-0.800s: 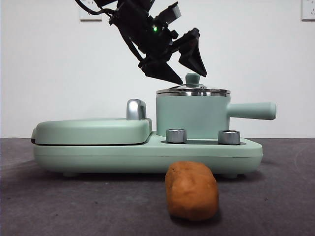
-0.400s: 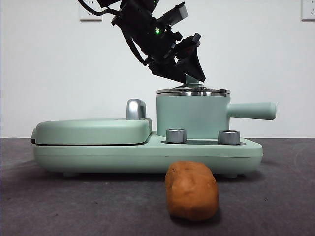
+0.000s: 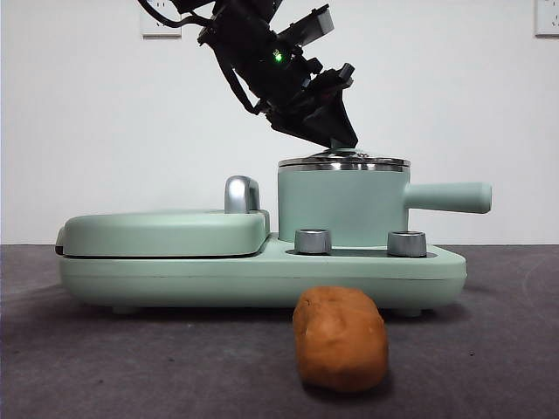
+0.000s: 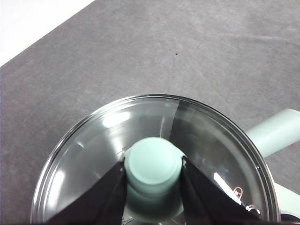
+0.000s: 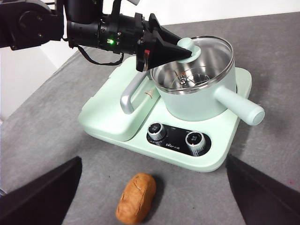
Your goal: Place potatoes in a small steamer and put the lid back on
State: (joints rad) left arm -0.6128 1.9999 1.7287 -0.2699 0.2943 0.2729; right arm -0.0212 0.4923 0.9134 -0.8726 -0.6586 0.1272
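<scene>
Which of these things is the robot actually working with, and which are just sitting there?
In the job:
- lid, its knob clamped by the left gripper
- small steamer
- potato, on the table in front
- right gripper, waiting open

Just there:
- flat griddle cover
- two dials

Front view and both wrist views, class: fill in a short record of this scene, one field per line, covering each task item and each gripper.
potato: lying on the dark table in front of the cooker base, untouched
small steamer: on the cooker base, handle pointing sideways
lid: on the small steamer
left gripper: fingers closed on the lid's knob
right gripper: open, above the table, away from the potato
</scene>
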